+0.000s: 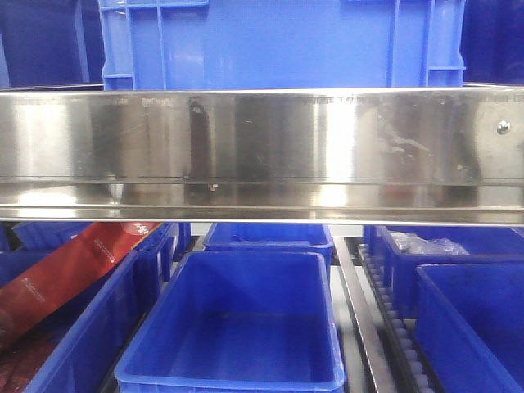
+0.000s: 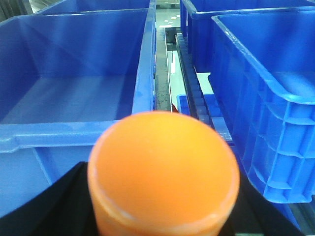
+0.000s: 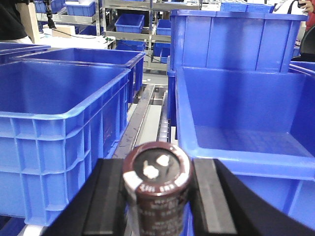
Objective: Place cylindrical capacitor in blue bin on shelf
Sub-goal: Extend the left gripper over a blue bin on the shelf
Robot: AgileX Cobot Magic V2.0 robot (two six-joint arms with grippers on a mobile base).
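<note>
In the right wrist view, the cylindrical capacitor [image 3: 157, 196] is a dark brown-black cylinder with a pale stripe and two silvery terminals on top. My right gripper [image 3: 158, 166] is shut on it, black fingers [image 3: 106, 196] pressing both sides. It hangs over the gap between two blue bins [image 3: 246, 128] on the shelf. My left gripper [image 2: 162, 204] is shut on an orange round-topped cylinder [image 2: 162, 157], in front of another blue bin [image 2: 74, 78]. The shelf's steel front rail [image 1: 262, 155] crosses the front view, where neither gripper shows.
A roller track [image 2: 194, 93] and steel strip run between the bins. A large blue crate [image 1: 278, 41] stands on the upper tier. A red packet [image 1: 74, 262] lies across the left bins. A clear plastic bag [image 1: 426, 244] lies in a right bin. An open blue bin [image 1: 237, 327] sits centre.
</note>
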